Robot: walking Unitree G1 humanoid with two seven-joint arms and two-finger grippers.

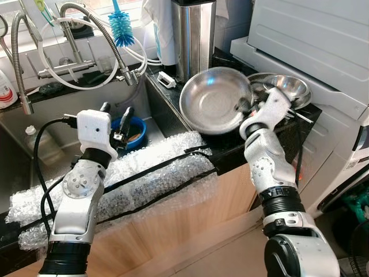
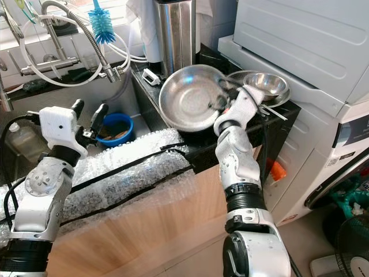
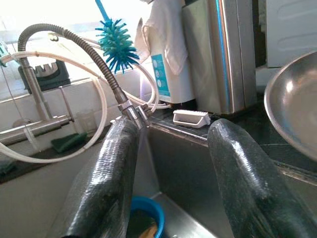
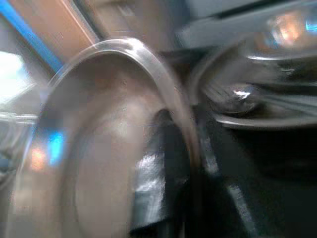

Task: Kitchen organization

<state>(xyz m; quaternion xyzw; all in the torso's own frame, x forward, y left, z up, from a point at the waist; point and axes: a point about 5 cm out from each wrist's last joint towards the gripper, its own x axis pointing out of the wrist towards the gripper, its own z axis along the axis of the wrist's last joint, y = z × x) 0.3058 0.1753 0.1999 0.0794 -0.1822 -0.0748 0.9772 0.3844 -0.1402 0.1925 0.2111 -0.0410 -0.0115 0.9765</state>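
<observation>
Left eye view: right of centre, a large steel bowl [image 1: 214, 99] stands tilted on the black counter [image 1: 288, 135], holding nothing, with smaller steel bowls [image 1: 286, 86] stacked to its right. The right gripper [image 1: 245, 107] pinches the large bowl's right rim, arm raised from the lower right. At centre left, the left gripper [image 1: 116, 111], fingers apart, hovers above a blue bowl [image 1: 134, 131] holding brownish scraps in the sink [image 1: 158, 109].

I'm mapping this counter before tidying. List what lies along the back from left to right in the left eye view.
Coiled faucet hose → blue bottle brush → tall steel canister → large steel bowl, gripped at its rim by the right gripper → smaller steel bowl → white appliance.
</observation>
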